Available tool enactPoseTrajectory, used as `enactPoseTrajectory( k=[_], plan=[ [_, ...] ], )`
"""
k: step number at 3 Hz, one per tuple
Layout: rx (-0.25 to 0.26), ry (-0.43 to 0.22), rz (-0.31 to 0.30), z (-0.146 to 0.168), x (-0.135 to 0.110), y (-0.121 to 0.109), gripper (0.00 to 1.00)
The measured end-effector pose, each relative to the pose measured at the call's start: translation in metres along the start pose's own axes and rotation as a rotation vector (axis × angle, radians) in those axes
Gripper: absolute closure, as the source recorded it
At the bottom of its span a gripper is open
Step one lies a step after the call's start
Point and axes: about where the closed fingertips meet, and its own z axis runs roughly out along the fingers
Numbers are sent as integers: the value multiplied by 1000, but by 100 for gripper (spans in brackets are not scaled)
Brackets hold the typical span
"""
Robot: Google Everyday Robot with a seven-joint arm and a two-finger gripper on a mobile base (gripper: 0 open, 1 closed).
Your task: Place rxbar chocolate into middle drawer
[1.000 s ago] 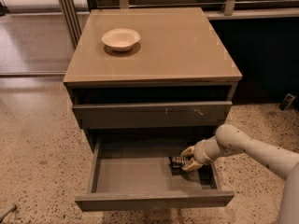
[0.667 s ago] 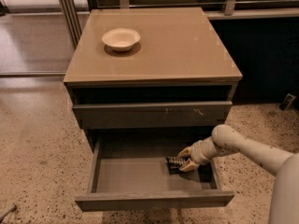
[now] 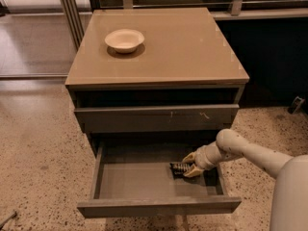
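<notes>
- One end effector only, reaching in from the right, low over the right part of the open drawer.
- Just left of it pokes the rxbar, lying flat with its long axis roughly along the drawer's width (resting on the floor or just above it, I can't tell).
- Its fingers stand narrowly apart, opening around the rxbar's right end.
- Coming move, as I judge it: let go, then lift clear without dragging the rxbar.

Speckled floor under a tan cabinet; perhaps a glass partition behind.
</notes>
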Motion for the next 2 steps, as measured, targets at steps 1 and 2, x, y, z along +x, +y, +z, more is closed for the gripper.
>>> enactPoseTrajectory(
  k=[1, 2],
  plan=[
    [0, 0, 0, 0, 0, 0, 59],
    [0, 0, 0, 0, 0, 0, 35]
  ],
)
